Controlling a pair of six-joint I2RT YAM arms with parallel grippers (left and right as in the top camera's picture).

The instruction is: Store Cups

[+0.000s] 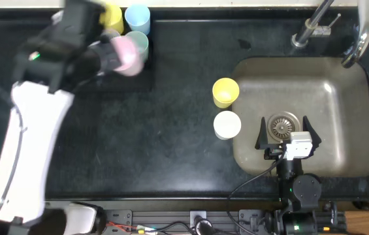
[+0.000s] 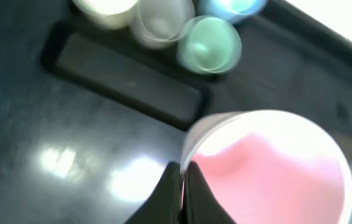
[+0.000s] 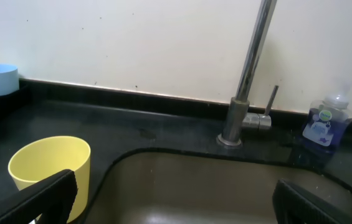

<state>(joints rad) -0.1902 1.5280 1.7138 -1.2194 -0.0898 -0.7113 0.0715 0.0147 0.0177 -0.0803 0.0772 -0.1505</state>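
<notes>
The left pincer [image 2: 182,183] is clamped on the rim of a pink cup [image 2: 269,168], held near the black tray [image 2: 126,87] with its green cup [image 2: 210,43] at the surface's [image 1: 171,150] far left corner. The right pincer [image 1: 284,130] hangs wide open over the sink [image 1: 341,150], touching nothing; a yellow cup [image 1: 225,92] and a white cup [image 1: 227,125] stand by the sink's left rim. The soap bottle [image 3: 328,121] carries a label too small to read.
</notes>
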